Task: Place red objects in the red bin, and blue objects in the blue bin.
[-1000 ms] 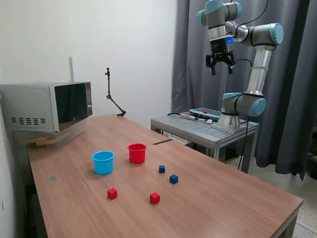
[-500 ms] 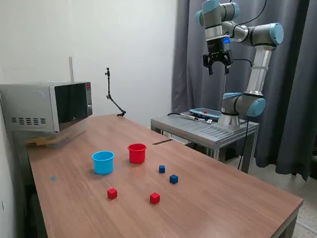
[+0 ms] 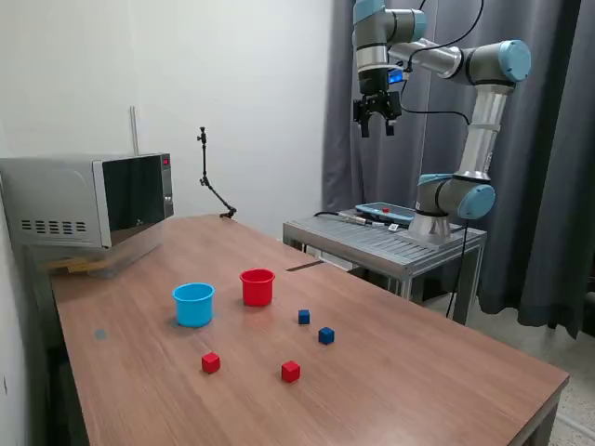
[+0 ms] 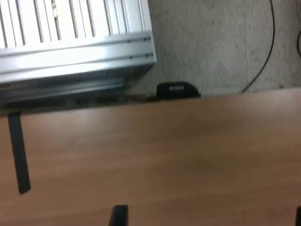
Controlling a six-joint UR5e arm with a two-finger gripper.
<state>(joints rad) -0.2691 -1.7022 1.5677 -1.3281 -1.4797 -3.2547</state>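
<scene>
Two jaws apart, empty, gripper (image 3: 376,125) aloft

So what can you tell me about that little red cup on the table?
The red cup is a small round plastic-looking cup with a rolled rim, tapering slightly toward its base. It stands upright and open-topped on the wooden table, just to the exterior view's right of the light blue cup, not touching it. Nothing can be seen inside it from this angle.

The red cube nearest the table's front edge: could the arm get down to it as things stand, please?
Probably yes. That red cube sits alone on the open table, apart from the other cubes and both cups, with nothing above it. The pincer hangs high up and looks open and empty.
</scene>
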